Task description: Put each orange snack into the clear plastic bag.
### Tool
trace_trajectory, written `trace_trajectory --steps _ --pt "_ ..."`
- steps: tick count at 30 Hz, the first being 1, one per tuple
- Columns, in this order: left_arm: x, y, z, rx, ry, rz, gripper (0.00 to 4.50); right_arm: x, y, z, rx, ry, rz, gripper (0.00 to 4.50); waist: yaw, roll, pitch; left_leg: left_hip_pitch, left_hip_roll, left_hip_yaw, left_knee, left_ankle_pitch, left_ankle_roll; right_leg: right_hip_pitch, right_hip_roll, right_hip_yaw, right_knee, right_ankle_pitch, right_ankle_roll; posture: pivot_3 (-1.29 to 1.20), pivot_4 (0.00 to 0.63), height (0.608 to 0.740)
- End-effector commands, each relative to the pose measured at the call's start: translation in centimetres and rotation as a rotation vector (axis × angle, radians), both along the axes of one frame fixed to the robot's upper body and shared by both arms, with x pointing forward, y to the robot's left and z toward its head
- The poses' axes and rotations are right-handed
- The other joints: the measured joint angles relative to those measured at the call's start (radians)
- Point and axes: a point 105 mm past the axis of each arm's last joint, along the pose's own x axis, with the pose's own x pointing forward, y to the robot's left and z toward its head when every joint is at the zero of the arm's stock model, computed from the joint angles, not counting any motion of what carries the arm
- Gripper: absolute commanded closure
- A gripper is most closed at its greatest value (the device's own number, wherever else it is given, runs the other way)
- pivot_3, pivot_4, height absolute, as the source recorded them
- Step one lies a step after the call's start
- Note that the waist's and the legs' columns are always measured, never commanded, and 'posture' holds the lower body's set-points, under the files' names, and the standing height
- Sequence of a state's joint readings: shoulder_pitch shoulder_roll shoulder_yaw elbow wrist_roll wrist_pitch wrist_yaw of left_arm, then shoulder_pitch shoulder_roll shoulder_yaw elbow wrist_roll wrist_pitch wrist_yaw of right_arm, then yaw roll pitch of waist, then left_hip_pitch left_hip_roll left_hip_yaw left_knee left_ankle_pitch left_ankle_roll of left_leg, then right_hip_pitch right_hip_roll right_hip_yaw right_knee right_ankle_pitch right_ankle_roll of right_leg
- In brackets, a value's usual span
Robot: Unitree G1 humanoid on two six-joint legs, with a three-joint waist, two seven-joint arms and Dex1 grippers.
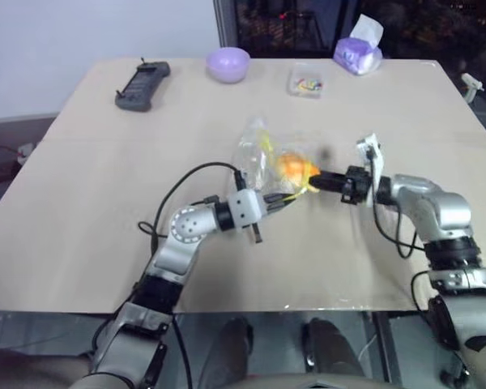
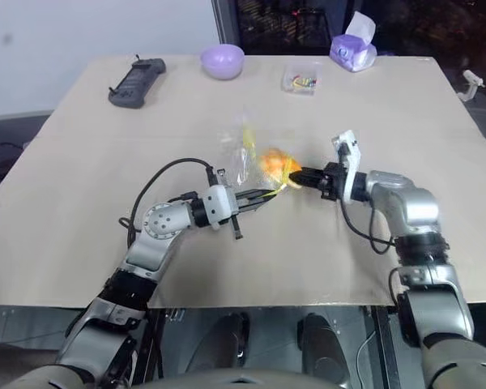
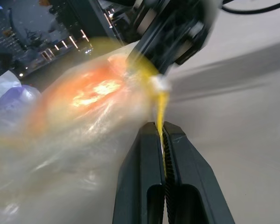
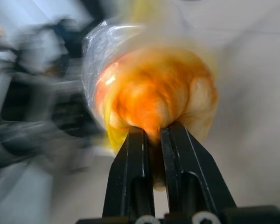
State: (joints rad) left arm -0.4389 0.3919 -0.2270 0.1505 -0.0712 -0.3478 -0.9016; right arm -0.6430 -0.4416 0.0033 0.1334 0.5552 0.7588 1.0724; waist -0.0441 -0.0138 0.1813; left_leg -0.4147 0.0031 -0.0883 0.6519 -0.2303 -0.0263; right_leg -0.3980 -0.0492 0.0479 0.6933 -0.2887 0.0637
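The clear plastic bag point(image 1: 254, 148) hangs crumpled above the middle of the table, and my left gripper point(image 3: 161, 129) is shut on its yellow seal strip point(image 3: 159, 105). An orange snack point(image 1: 290, 168) sits at the bag's mouth with crinkly film over part of it point(image 4: 102, 60). My right gripper point(image 4: 152, 133) comes in level from the right and is shut on the edge of the orange snack point(image 4: 158, 93). Both grippers point(image 2: 263, 194) point(image 2: 297, 176) meet at the bag, a little above the tabletop.
At the far edge of the tan table point(image 1: 81, 243) stand a lilac bowl point(image 1: 228, 63), a small clear box with coloured bits point(image 1: 305, 81) and a purple tissue pack point(image 1: 358, 50). A black handset point(image 1: 142, 85) lies at the far left.
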Motion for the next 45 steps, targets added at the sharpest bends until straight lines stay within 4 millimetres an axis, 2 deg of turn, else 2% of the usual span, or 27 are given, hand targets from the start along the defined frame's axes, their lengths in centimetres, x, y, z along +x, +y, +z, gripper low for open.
trace_trajectory --steps 1,5,9,13,17,20,24,29,34,38,41,45 --pt "-0.1 -0.2 0.8 -0.016 -0.033 -0.010 4.50 4.9 -1.9 -0.6 -0.093 0.003 -0.315 4.46 -0.008 0.000 0.000 0.001 0.000 0.002 0.000 0.000 0.000 0.000 0.000 0.002 0.001 0.000 0.000 0.00 0.150 0.740" --pt "0.0 -0.2 0.8 -0.016 -0.033 -0.007 4.50 4.9 -1.8 -0.4 -0.093 -0.037 -0.295 4.46 0.004 0.000 0.000 0.002 0.000 -0.001 0.000 0.000 0.000 0.001 0.001 -0.001 0.002 0.000 0.000 0.00 0.150 0.740" --pt "0.1 -0.2 0.9 -0.017 -0.036 -0.005 4.50 7.0 -3.3 -1.4 -0.165 -0.060 -0.459 4.46 0.002 0.001 0.000 0.000 0.000 0.001 0.000 0.000 0.000 0.000 0.000 0.001 0.000 0.000 0.000 0.00 0.150 0.740" --pt "0.8 0.0 1.2 -0.022 -0.051 0.032 4.50 7.0 -3.2 -1.4 -0.158 -0.067 -0.451 4.46 0.001 0.001 0.000 0.000 0.000 0.001 0.000 0.000 0.000 0.000 0.000 0.001 0.000 0.000 0.000 0.00 0.150 0.740" --pt "2.2 0.9 2.0 -0.051 -0.061 0.106 4.50 5.5 -2.7 -1.1 -0.117 -0.076 -0.353 4.46 0.002 0.001 0.000 0.001 0.000 0.001 0.000 0.000 0.000 0.000 0.000 0.001 0.001 0.000 0.000 0.00 0.150 0.740" --pt "3.1 1.1 1.2 -0.033 -0.045 0.096 4.50 5.9 -3.8 -1.6 -0.163 -0.077 -0.393 4.46 0.002 0.001 0.000 0.001 0.000 0.001 0.000 0.000 0.000 0.000 0.000 0.001 0.001 0.000 0.000 0.00 0.150 0.740" --pt "3.2 0.9 -0.1 0.018 -0.017 0.042 4.50 5.7 -4.3 -1.1 -0.158 -0.091 -0.387 4.46 0.002 0.001 0.000 0.000 0.000 0.001 0.000 0.000 0.000 0.000 0.000 0.001 0.000 0.000 0.000 0.00 0.150 0.740" --pt "3.5 1.1 -1.4 0.074 0.012 -0.007 4.50 5.6 -5.9 -1.0 -0.170 -0.092 -0.420 4.46 0.002 0.001 0.000 0.000 0.000 0.001 0.000 0.000 0.000 0.000 0.000 0.001 0.000 0.000 0.000 0.00 0.150 0.740" --pt "3.3 1.3 -1.6 0.104 0.006 -0.069 4.50 4.9 -7.7 -1.2 -0.188 -0.089 -0.424 4.46 0.003 0.000 0.000 0.000 0.000 0.001 0.000 0.000 0.000 0.000 0.000 0.000 0.000 0.000 0.000 0.00 0.150 0.740" --pt "2.9 1.2 -0.9 0.131 -0.058 -0.146 4.50 4.0 -11.9 -1.3 -0.209 -0.073 -0.504 4.46 0.008 0.001 0.000 0.000 0.000 0.001 0.000 0.000 0.000 0.000 0.000 0.001 0.000 0.000 0.000 0.00 0.150 0.740" --pt "3.3 1.5 -0.2 0.129 -0.114 -0.147 4.50 3.1 -12.9 -1.3 -0.207 -0.064 -0.504 4.46 0.006 0.000 0.000 0.000 0.000 0.001 0.000 0.000 0.000 0.000 0.000 0.000 0.000 0.000 0.000 0.00 0.150 0.740" --pt "3.5 1.5 1.2 0.139 -0.265 -0.142 4.50 2.4 -13.4 -1.1 -0.184 -0.055 -0.512 4.46 -0.002 0.000 0.000 0.000 0.000 0.001 0.000 0.000 0.000 0.000 0.000 0.001 0.000 0.000 0.000 0.00 0.150 0.740"
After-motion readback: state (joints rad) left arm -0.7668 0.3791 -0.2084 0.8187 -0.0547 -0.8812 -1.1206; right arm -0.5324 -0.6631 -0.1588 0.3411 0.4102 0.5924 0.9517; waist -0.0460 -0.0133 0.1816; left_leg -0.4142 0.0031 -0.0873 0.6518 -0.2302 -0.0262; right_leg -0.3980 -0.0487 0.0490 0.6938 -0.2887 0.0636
